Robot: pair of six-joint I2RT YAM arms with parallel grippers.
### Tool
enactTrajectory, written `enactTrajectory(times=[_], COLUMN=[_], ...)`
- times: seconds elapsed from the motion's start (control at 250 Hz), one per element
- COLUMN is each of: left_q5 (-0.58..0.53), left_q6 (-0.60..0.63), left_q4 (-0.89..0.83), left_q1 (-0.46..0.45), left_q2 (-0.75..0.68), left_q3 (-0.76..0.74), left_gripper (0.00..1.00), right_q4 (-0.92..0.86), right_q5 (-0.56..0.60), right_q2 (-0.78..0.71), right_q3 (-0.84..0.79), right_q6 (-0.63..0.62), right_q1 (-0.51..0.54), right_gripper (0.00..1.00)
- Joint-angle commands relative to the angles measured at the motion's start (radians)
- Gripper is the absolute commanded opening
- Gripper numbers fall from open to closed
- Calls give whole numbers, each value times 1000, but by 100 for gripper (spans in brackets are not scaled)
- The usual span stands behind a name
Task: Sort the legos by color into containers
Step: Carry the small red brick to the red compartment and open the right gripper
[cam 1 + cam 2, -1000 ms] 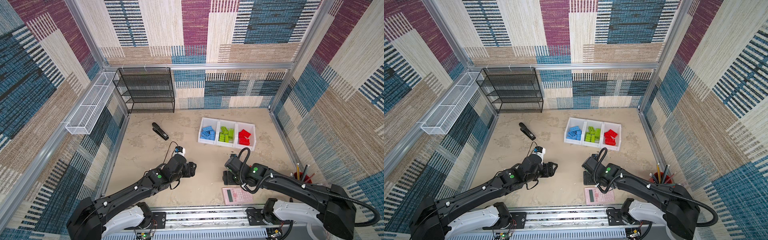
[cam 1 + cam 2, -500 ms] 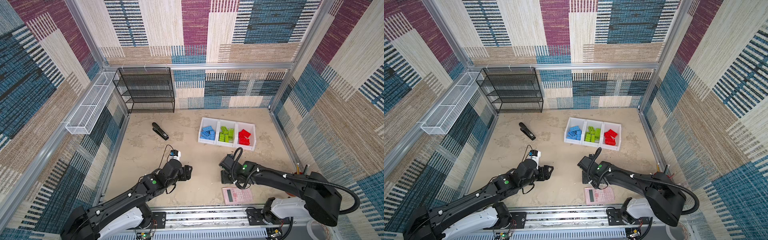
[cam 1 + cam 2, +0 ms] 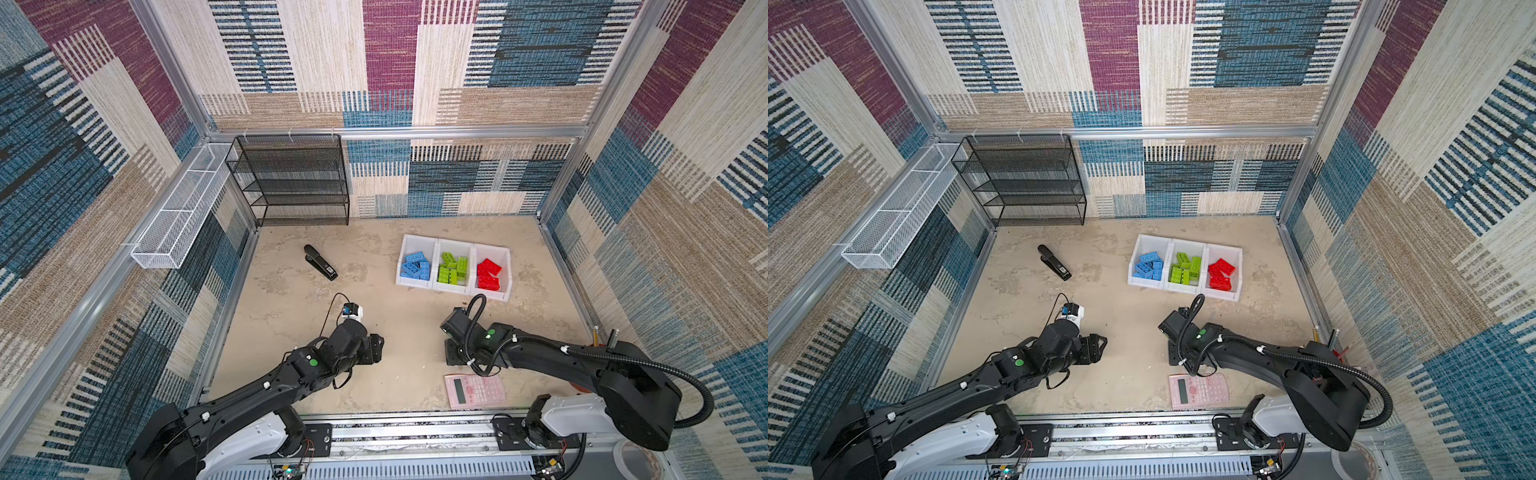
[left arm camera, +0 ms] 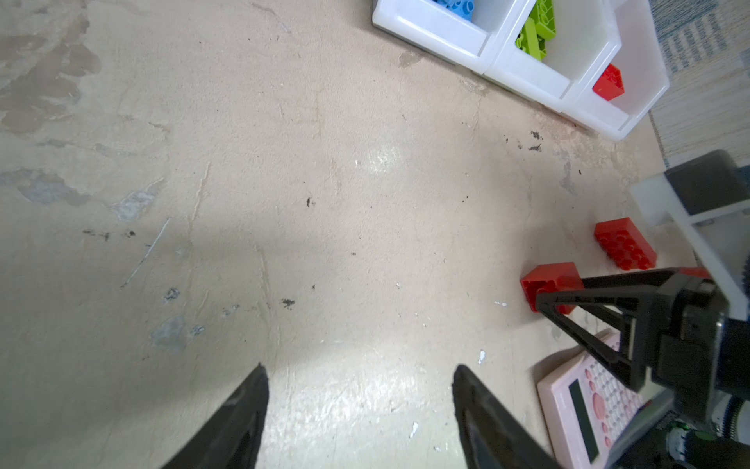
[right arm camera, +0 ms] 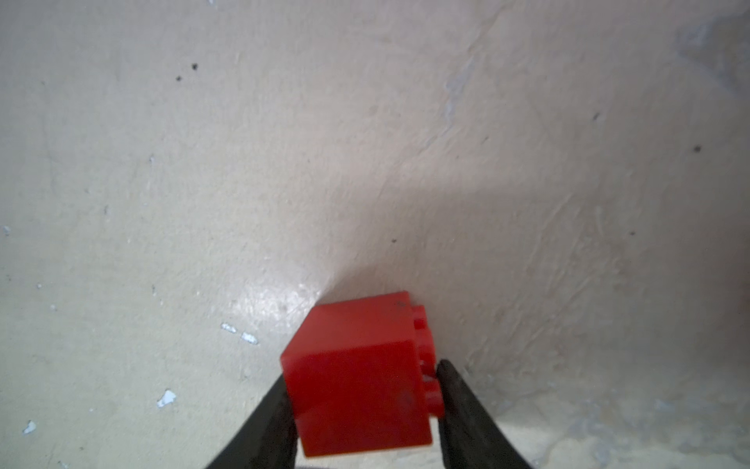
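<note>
Where right pincer (image 5: pixel 363 371) sits, red lego (image 5: pixel 357 390) between

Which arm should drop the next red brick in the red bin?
Right. The right gripper is clamped on the red brick on the table, and the red bin sits on its side. The left gripper is open, empty, farther from both.

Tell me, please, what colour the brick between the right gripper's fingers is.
Red. The brick in the right gripper shows best in the right wrist view.
</note>
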Motion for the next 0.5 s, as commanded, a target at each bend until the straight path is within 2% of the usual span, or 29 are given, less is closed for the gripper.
enactTrajectory(times=[0.0,0.112,0.304,0.496], left_q5=[2,-15,-42,-32], left_q6=[6,4,21,34], left_q4=[-38,-62,-101,-92], left_q1=[1,1,1,2], left_q2=[-13,-42,-62,-20], left_q3=[3,3,25,47], left_gripper=[73,73,73,73], right_q4=[19,7,-30,-42], right_q5=[-12,-18,-33,-68], right_q2=[-6,-14,-45,-100], right_q3=[19,42,108,165], right_q6=[-40,-62,-99,-173], right_q1=[-15,-27,-55,-169], right_gripper=[49,43,42,41])
